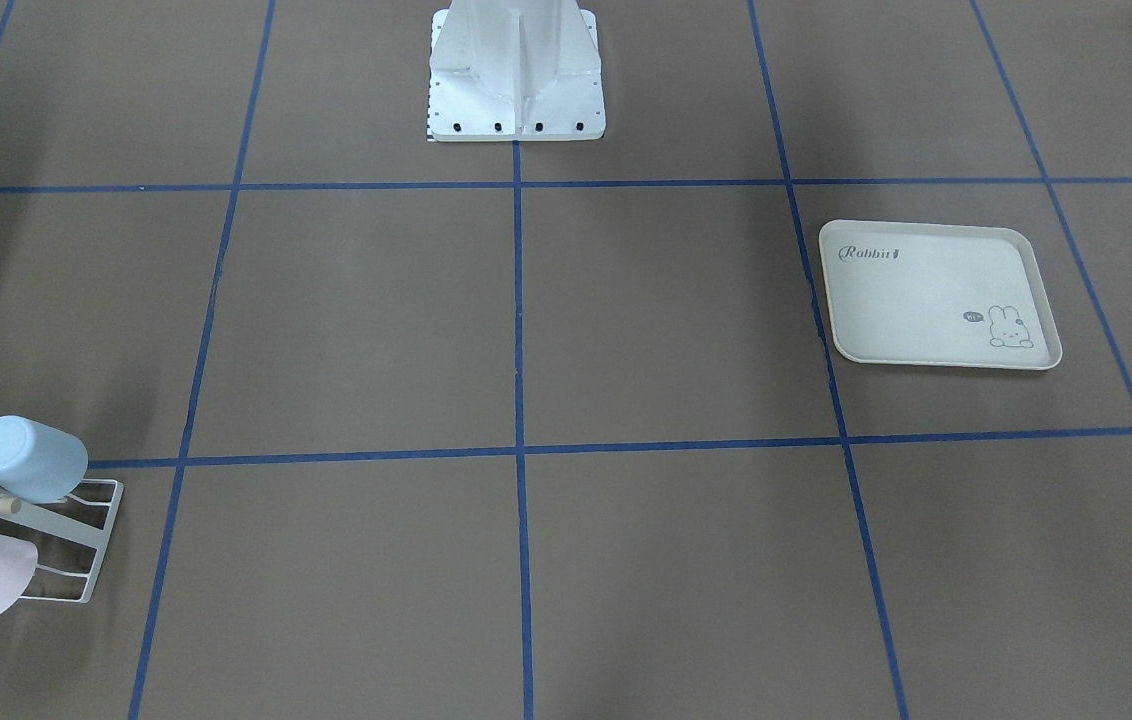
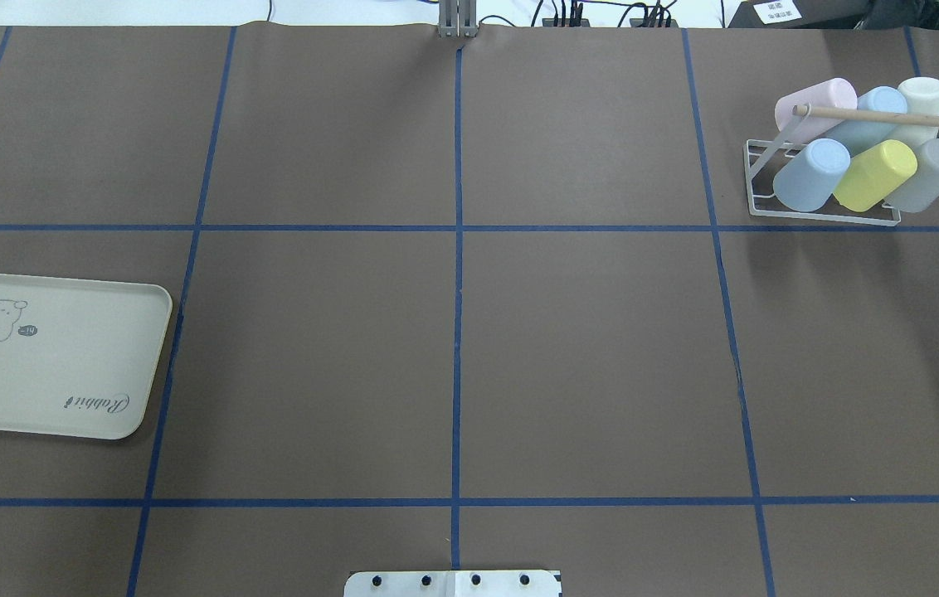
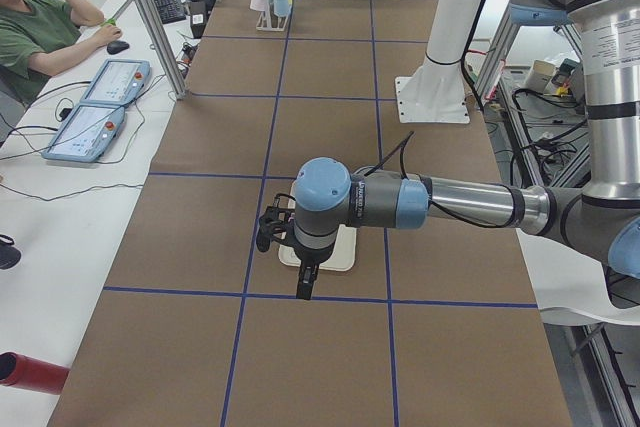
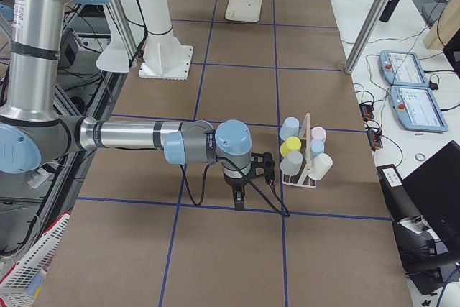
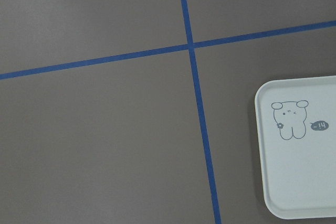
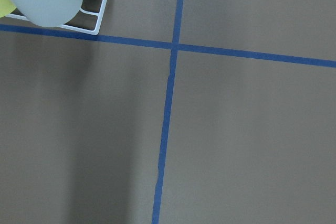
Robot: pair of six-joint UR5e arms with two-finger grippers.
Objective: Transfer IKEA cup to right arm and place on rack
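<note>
1. Six cups lean on the rack (image 2: 884,115) in two rows. The pale blue cup (image 2: 811,174) is at the end of the rack nearest the table's middle. I cannot tell which of them is the IKEA cup the task means.
2. The tray (image 2: 55,365) lies well apart from the rack, at the opposite end of the table, and no cup shows on it.
3. The right gripper (image 4: 239,203) hangs near the rack, raised and pointing down, with nothing visibly in it. Whether its fingers are apart or together cannot be told.
4. The left gripper (image 3: 304,287) hangs far from the rack, above the tray, and its state is equally unclear.
5. Judging by this, the placing looks done. The next move probably calls only for parking both arms, unless another cup appears.
</note>
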